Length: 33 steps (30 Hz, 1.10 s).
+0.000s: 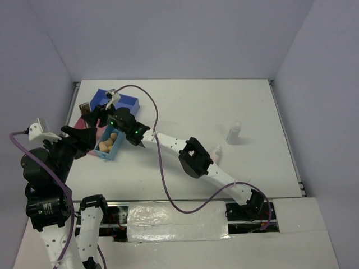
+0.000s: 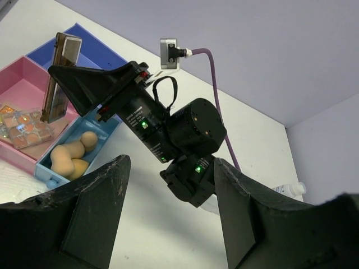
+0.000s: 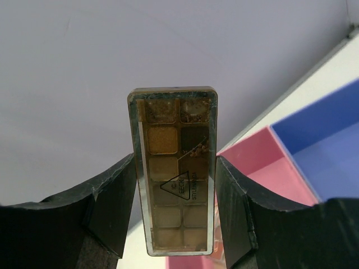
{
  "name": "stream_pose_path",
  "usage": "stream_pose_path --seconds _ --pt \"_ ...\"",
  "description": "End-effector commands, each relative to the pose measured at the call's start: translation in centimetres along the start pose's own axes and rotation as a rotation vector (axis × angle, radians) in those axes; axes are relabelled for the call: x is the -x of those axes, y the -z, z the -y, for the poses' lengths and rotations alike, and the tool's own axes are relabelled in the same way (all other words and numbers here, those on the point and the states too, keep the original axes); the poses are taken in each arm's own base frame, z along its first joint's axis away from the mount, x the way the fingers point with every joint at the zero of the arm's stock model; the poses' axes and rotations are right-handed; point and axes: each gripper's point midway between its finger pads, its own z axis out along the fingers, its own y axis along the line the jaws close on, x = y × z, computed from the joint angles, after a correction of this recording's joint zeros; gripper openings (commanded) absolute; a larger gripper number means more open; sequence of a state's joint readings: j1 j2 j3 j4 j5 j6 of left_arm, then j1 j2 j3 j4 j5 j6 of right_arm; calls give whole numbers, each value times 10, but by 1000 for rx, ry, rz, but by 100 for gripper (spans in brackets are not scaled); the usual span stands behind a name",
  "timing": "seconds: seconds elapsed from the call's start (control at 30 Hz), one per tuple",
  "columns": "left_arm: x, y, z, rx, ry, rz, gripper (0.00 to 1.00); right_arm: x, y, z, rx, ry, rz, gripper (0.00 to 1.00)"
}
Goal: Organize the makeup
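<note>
Pink compartment (image 3: 269,174) close by: pinching palette (image 3: 175,162) upright in right gripper (image 3: 175,196); holding left gripper (image 2: 169,179) spread near sponges (image 2: 70,157).

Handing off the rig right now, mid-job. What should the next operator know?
Left pincer: open, empty, near the tray.
Right pincer: shut on a gold eyeshadow palette, upright at the pink compartment.
Done: sponges in the light-blue compartment; another palette in pink.
To do: set this palette down; white bottle and a small white item, maybe the tube, sit loose on the table.
</note>
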<state>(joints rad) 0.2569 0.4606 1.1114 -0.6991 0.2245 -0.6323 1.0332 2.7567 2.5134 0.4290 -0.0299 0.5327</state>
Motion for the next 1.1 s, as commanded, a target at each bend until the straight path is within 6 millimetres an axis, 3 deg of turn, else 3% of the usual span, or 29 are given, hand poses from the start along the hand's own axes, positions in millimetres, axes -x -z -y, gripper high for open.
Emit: stream_pose_path --seconds 0.0,0.2,0.53,0.77,0.8,0.93,1.0,1.07 --pt "13 4 8 -15 -13 33 74 6 -3 7 -74 -180 38 37" --pt "8 0 6 -8 -9 6 74 0 -4 23 -161 -247 72 41" --pt "8 -2 6 -1 17 -7 74 -14 -2 44 -237 -274 74 61" --pt "9 -4 5 4 22 0 74 -19 -2 39 -213 -284 55 89" --pt "7 -5 4 3 25 -8 74 -20 -1 40 -213 -280 52 99" --pt "6 -9 5 -11 33 -6 74 -12 -1 28 -161 -270 40 100" --pt "7 -11 5 -17 32 -3 73 3 -1 18 -123 -264 53 100" --pt "9 -12 9 -36 30 5 65 6 2 10 -80 -254 31 100"
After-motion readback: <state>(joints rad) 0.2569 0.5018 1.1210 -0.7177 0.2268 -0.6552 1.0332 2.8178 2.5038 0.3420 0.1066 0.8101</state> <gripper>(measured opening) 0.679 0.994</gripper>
